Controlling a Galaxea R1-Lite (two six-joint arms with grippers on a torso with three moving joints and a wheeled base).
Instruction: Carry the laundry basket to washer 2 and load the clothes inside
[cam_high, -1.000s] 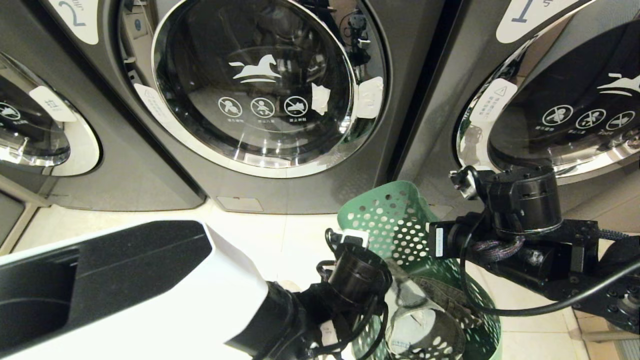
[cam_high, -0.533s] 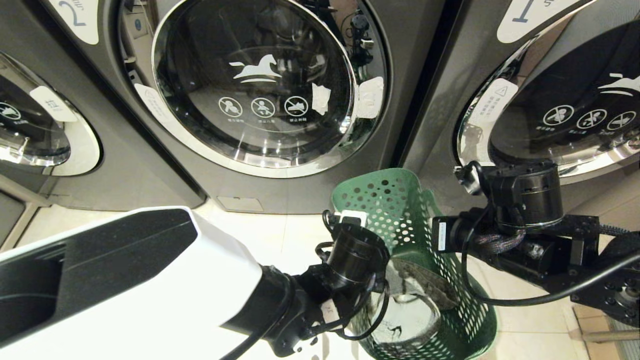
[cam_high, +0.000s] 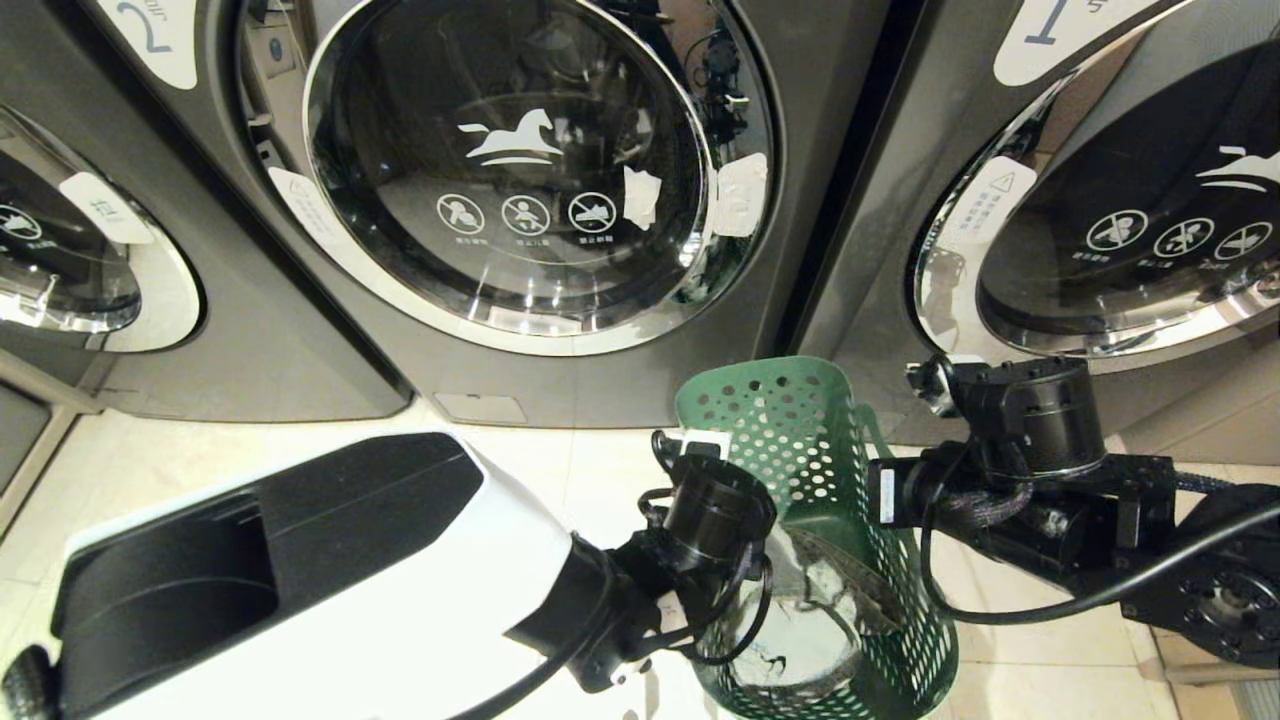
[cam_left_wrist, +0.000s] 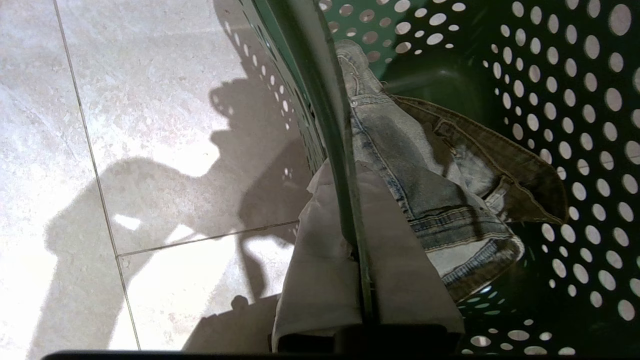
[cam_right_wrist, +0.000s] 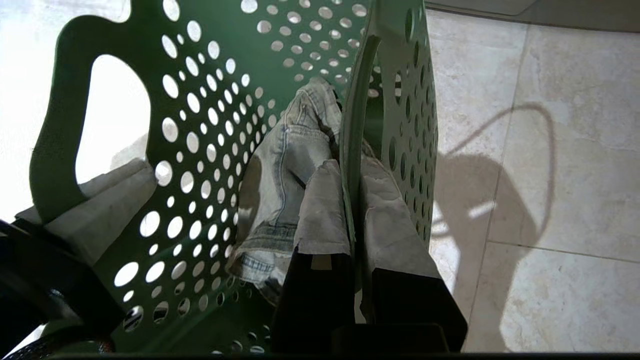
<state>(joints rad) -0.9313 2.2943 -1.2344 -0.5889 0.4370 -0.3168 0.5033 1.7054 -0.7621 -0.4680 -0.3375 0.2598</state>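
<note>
Head view, laundry basket (cam_high: 800, 440) lower than before, both grippers' fingers (cam_left_wrist: 325, 280) clamped on its rim

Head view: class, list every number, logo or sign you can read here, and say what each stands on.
"2": white label on the dark grey front-loading washer at centre.
"1": white label on the like washer at right.
White horse logo: centre washer's round glass door.
Three crossed-circle signs: same door; captions too small.
Triangle warning sticker: right washer's chrome rim; text unreadable.
</note>
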